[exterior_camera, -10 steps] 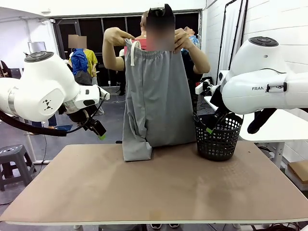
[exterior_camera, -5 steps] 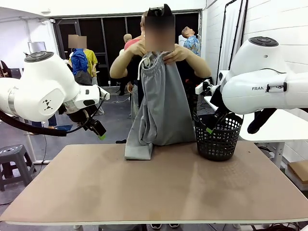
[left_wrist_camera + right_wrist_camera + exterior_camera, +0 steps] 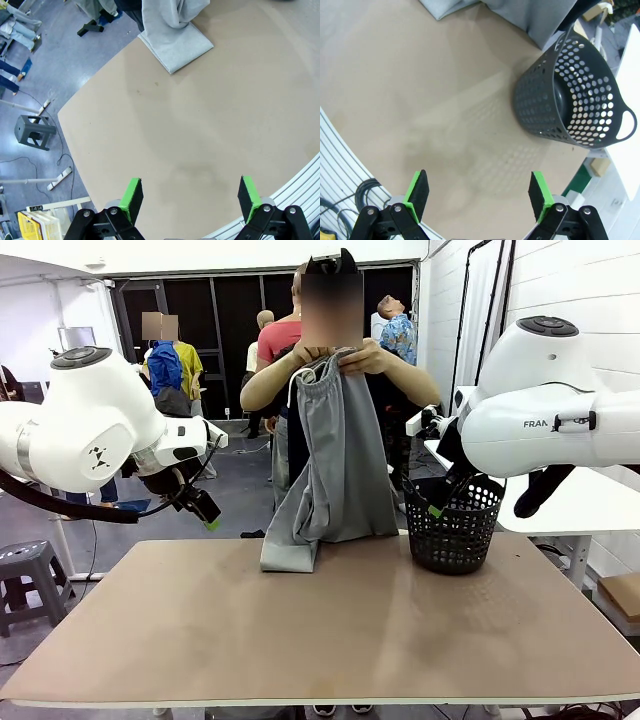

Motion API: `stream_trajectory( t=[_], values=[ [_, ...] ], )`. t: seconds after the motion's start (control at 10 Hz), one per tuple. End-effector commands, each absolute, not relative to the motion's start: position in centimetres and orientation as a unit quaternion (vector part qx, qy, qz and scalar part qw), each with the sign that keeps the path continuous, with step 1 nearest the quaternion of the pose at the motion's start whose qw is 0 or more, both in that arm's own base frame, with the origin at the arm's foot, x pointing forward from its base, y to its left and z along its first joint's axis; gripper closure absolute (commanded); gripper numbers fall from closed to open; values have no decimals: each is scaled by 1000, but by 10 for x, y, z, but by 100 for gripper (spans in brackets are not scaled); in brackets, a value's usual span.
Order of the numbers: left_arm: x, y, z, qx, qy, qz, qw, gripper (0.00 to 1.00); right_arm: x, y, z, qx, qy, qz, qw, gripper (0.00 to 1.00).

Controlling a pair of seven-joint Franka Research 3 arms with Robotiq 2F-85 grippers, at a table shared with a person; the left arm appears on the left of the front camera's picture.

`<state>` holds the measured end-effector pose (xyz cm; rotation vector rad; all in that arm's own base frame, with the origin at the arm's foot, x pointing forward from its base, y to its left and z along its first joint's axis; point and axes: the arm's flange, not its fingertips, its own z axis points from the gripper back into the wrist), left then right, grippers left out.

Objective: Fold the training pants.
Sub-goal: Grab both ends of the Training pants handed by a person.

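A person at the far side holds the light grey training pants [image 3: 342, 455] up by the waistband, both hands [image 3: 345, 362] bunched together at chest height. The legs hang down and their ends rest on the table's far edge [image 3: 176, 47]; a corner of the cloth also shows at the top of the right wrist view [image 3: 447, 6]. My left gripper [image 3: 203, 510] hovers open off the table's left far corner, well left of the pants. Its green pads [image 3: 131, 195] stand wide apart over bare tabletop. My right gripper [image 3: 437, 502] hangs open by the basket, pads [image 3: 418, 192] spread with nothing between.
A black mesh basket [image 3: 453, 522] stands at the table's far right, right beside the hanging pants [image 3: 572, 95]. The brown tabletop [image 3: 330, 630] stretches bare toward the near edge. A grey stool [image 3: 25, 575] stands on the floor off the left side. Other people stand far behind.
The person has brought both hands together, so the waistband went from spread wide to bunched and the pants now hang narrower. Neither arm has moved.
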<state>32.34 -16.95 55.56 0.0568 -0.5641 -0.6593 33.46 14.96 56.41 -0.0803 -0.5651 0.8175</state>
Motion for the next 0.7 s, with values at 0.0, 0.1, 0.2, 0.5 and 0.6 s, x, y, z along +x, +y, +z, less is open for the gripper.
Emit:
stream_trajectory(
  t=[0.0,0.1,0.2,0.5,0.6],
  values=[
    [323,-169,553,29,-277,-320,906,0,335,150,564,-39,-273,392,878,0],
    [323,-169,553,29,-277,-320,906,0,335,150,564,-39,-273,392,878,0],
    [323,-169,553,29,-277,-320,906,0,335,150,564,-39,-273,392,878,0],
    [323,-169,553,29,-277,-320,906,0,335,150,564,-39,-273,392,878,0],
    [323,-169,553,29,-277,-320,906,0,335,150,564,-39,-273,392,878,0]
  ],
)
